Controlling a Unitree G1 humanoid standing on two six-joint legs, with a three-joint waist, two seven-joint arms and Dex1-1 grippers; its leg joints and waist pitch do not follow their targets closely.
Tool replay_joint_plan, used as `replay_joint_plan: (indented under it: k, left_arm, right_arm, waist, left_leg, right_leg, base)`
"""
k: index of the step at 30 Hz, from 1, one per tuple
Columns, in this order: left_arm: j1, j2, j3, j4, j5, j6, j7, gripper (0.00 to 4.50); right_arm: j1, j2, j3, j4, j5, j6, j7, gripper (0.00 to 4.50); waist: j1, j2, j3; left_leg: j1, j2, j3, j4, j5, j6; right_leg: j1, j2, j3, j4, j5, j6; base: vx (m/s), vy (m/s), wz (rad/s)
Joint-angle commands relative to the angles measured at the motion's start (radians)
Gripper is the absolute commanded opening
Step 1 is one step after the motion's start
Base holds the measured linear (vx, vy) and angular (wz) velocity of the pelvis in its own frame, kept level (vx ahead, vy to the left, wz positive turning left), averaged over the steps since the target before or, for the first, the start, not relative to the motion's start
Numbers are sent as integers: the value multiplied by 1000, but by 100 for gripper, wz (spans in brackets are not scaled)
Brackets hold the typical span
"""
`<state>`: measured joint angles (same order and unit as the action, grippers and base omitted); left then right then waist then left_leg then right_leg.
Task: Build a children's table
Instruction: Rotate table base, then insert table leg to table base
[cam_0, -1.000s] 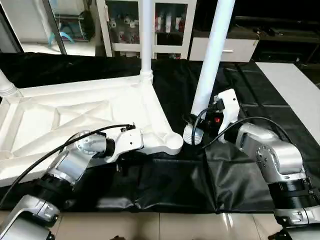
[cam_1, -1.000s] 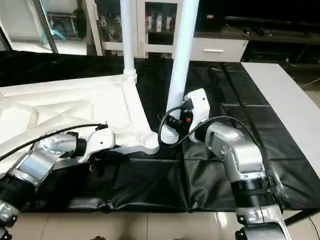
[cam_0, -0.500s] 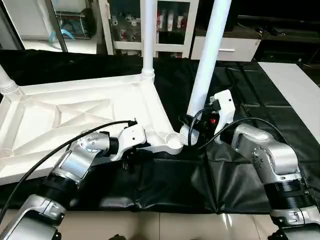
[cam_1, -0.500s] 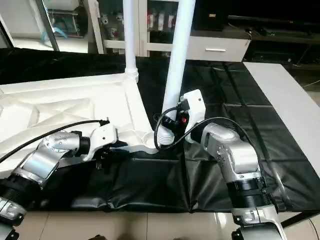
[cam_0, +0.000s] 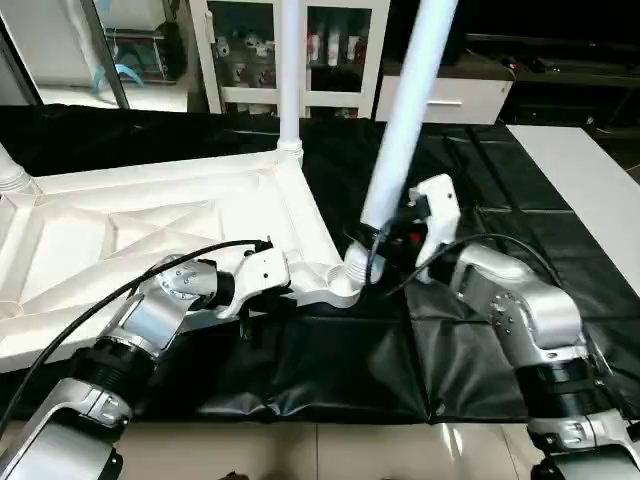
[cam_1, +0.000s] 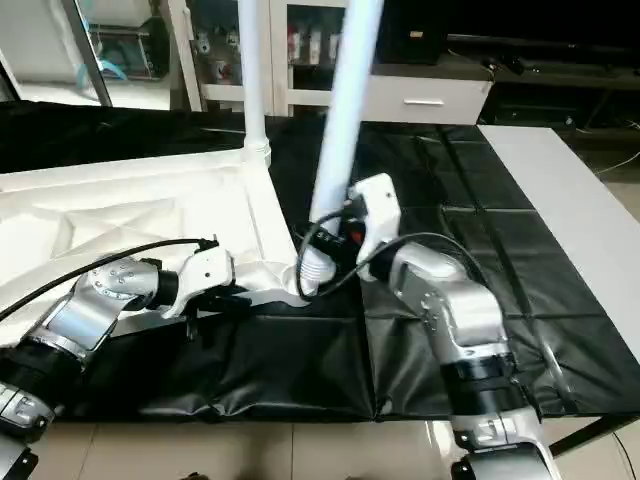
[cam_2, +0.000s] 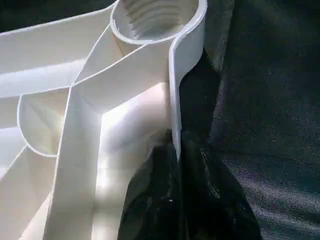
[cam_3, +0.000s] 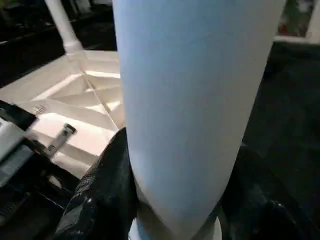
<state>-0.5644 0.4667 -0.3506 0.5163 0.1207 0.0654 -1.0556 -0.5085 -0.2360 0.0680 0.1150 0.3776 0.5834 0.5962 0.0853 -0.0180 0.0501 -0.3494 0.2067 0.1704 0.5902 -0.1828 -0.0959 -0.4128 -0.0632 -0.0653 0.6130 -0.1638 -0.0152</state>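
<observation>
Clamping the long white tubular leg (cam_0: 400, 120) just above its ribbed, threaded end, your right gripper (cam_0: 385, 250) has its two black fingers (cam_3: 100, 195) pressed on either side of the tube. That leg leans, its top tilted toward the robot's right, and its lower end sits at the round corner socket (cam_2: 155, 20) of the white plastic rectangular table top (cam_0: 150, 230); you cannot tell from these views whether the thread has entered the socket or only touches its rim.

Your left gripper (cam_0: 262, 300) is closed on the thin side wall of the table top just beside that same socket, one black finger (cam_2: 160, 200) inside the wall and one outside, as the left wrist view shows. The socket's inner thread is visible there and looks unfilled from that angle.

Your table top lies upside down, ribbed underside up, on the black-draped work table (cam_0: 480, 350), reaching from its near middle toward its left edge. A second white tubular leg (cam_0: 290, 70) stands upright in the far corner socket. Another white leg's ribbed base (cam_0: 12, 175) shows at the top's far left corner.
</observation>
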Motion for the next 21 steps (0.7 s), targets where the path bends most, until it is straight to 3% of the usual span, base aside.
replay_joint_plan:
  k: [1, 9, 21]
  left_arm:
    - [24, 15, -31, 41, 29, 33, -25, 0]
    - [45, 21, -41, -3, 3, 91, -80, 0]
    - [32, 10, -30, 4, -1, 102, -73, 0]
  right_arm:
    - [-20, 3, 10, 9, -11, -27, 19, 188]
    - [-53, 5, 52, 109, -43, -61, 71, 188]
    - [-82, 19, 78, 252, -76, -109, 115, 188]
  waist:
    - [2, -2, -58]
    - [-3, -2, -65]
    - [-2, -2, -64]
  left_leg:
    - [1, 18, -5, -75, -244, -18]
    - [1, 17, -2, -73, -221, -20]
    - [3, 19, -2, -75, -223, -16]
  right_leg:
    - [45, -73, 48, -89, -405, -106]
    - [51, -71, 49, -75, -282, -162]
    - [52, -71, 49, -77, -287, -163]
  base:
    - [0, 0, 0]
    - [0, 0, 0]
    - [0, 0, 0]
